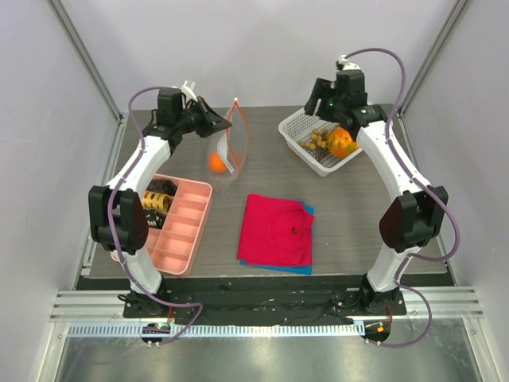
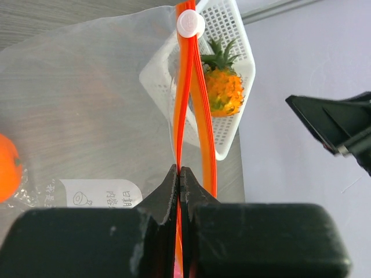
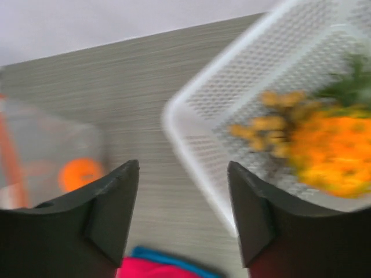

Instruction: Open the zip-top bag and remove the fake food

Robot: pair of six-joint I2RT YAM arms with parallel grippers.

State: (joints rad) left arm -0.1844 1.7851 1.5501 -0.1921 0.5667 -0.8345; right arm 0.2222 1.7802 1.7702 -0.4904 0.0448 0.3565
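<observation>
Up at the far middle of the desk (image 1: 358,231), the left claw (image 2: 179,172) is pinched tight on the orange-red zip strip (image 2: 186,87) of the zip-top bag (image 1: 229,145). It holds the bag upright, with one orange fruit (image 1: 216,162) inside at the bottom. The right claw (image 3: 181,169) gapes wide above the white mesh basket (image 1: 293,133) at far right, where the pineapple (image 1: 342,142) lies.
</observation>
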